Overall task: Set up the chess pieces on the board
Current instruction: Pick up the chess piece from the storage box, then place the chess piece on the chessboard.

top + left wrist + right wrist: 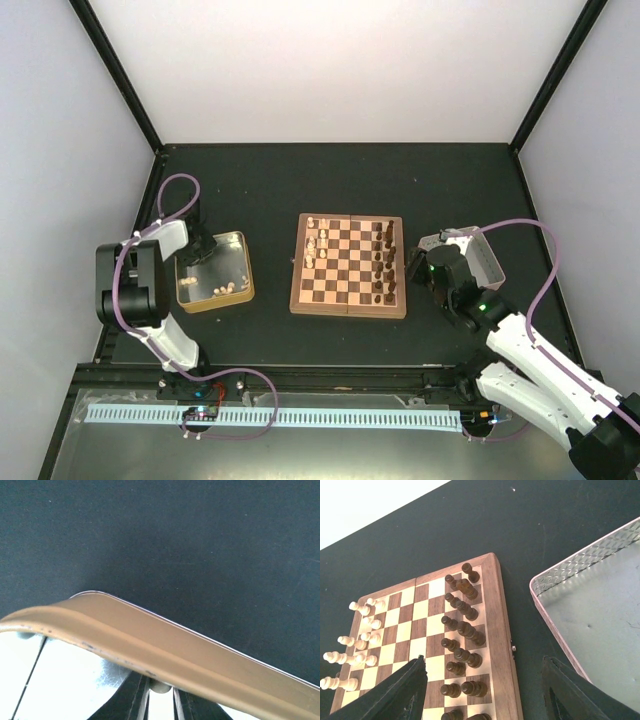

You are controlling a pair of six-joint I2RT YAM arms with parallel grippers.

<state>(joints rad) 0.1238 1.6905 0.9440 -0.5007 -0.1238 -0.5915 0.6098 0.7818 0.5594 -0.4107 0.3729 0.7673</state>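
Note:
The board (pixel 348 300) lies mid-table. Several pale chess pieces (pixel 312 248) stand along its left side and dark pieces (pixel 383 262) fill two columns on its right. More pale pieces (pixel 228 289) lie in the gold tin (pixel 247 268). My left gripper (pixel 203 250) reaches into the tin's far corner. In the left wrist view its fingers (pixel 137 695) stand close together, shut on a small pale rounded piece (pixel 161 686) just under the tin's rim (pixel 150 645). My right gripper (pixel 484 662) hangs open over the board's right edge (pixel 502 645), beside the dark pieces (pixel 465 630), holding nothing.
A silver-grey tray (pixel 488 258) sits right of the board, right behind my right gripper; its rim (pixel 555 577) shows in the right wrist view. Black mat (pixel 340 180) surrounds everything, and white walls enclose the table.

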